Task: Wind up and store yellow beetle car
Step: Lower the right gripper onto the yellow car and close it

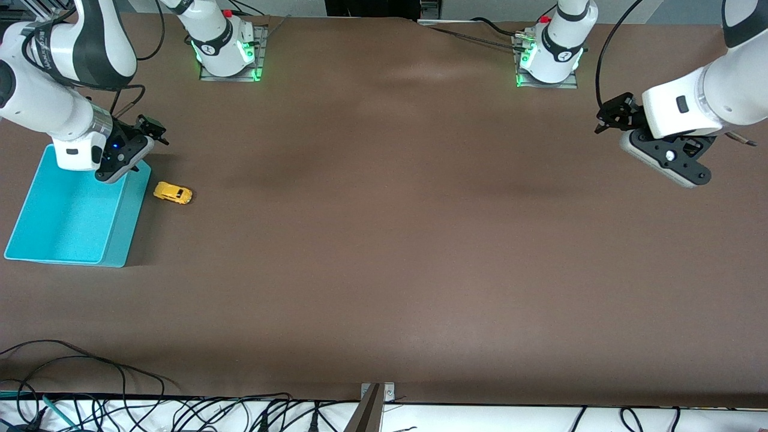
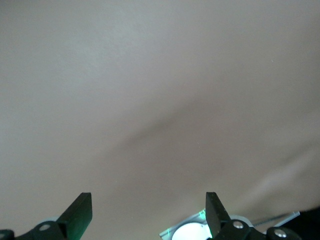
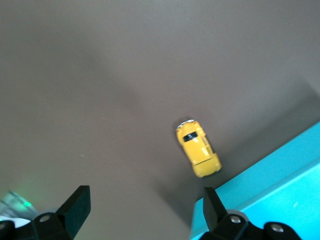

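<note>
Beside the open turquoise plastic bin, toward the right arm's end, the tiny yellow beetle car sits on the table. Right gripper, fingers spread, hangs over the bin's corner and should descend squarely astride the car's sides; left gripper, also spread, waits well apart.

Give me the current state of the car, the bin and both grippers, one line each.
yellow beetle car: on its wheels on the table, beside the turquoise bin, not held.
turquoise bin: upright at the right arm's end of the table, nothing seen inside.
right gripper: open, holding nothing, above the bin's edge near the car.
left gripper: open, holding nothing, waiting over bare table.
</note>
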`<state>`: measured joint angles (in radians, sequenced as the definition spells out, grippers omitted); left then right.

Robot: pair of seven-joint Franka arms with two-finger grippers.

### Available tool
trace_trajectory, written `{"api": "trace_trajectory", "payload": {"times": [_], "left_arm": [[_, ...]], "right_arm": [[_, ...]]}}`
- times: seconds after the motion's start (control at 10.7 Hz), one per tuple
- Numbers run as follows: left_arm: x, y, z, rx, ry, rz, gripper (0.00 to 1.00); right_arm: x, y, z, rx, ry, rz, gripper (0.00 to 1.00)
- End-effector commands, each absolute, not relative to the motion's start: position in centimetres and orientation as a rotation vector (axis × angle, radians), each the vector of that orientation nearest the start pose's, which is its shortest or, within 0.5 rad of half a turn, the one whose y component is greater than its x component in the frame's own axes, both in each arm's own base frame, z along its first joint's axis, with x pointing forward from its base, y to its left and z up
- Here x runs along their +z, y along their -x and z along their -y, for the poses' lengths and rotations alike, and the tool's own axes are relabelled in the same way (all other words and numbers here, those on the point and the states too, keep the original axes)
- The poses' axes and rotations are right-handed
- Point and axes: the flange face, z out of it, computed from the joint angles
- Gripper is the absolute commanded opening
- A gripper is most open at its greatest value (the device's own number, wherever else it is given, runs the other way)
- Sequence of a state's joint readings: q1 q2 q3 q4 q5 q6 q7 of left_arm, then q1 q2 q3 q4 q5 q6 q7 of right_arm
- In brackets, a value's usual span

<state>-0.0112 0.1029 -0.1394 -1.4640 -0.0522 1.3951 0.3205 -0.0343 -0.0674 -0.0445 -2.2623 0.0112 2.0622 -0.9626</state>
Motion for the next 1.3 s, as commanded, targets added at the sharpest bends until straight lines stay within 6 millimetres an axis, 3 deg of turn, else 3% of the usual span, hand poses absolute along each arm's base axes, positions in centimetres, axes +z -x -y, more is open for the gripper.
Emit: {"api": "trace_trajectory", "payload": {"times": [0.0, 0.19, 0.47, 0.75, 0.93, 1.21], "left_arm": [[61.1, -53.4, 8.7, 0.168, 3.179, -0.388, 1.0], [60.5, -52.3, 7.0, 0.144, 3.195, -0.182, 1.0], [60.9, -52.5, 6.0, 0.164, 3.194, 0.005, 1.0], [61.0, -52.6, 5.8, 0.179, 3.192, 0.014, 1.0], [61.0, -52.3, 4.7, 0.212, 3.189, 0.054, 1.0], [61.2, -52.3, 5.2, 0.206, 3.19, 0.042, 1.0]], "right_arm": [[34.6, -50.4, 6.0, 0.105, 2.656, 1.54, 1.0], [31.9, -51.3, 6.5, 0.077, 2.555, 1.723, 1.0], [28.3, -51.3, 6.7, 0.079, 2.426, 1.893, 1.0], [24.7, -51.2, 7.3, 0.046, 2.405, 1.959, 1.0], [22.3, -51.2, 8.2, 0.039, 2.38, 2.002, 1.0], [20.9, -50.8, 9.5, 0.029, 2.392, 2.0, 1.0]]}}
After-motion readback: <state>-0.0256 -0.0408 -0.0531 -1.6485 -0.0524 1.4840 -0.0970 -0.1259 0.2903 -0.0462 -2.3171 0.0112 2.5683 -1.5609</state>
